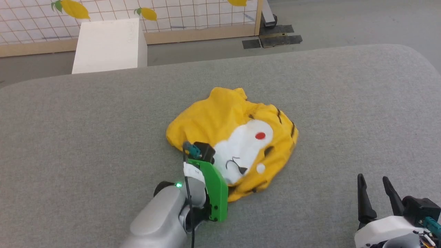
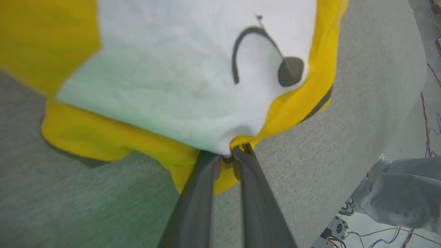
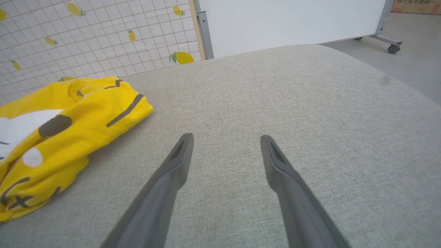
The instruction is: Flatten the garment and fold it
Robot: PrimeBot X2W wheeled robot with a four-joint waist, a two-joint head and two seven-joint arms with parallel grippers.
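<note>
Shirt (image 1: 220, 119) could slip out bc left tool (image 2: 230, 154) pinches only a tiny bit of its edge, & right tool (image 3: 225, 141) is wide open, holding nothing.

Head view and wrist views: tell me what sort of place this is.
Probably a robotics lab or test room, dressed to look homely. The lemon-print tile wall is a framed partition panel, a white board on castors stands behind the grey padded table, and loose cables lie on the floor.
</note>
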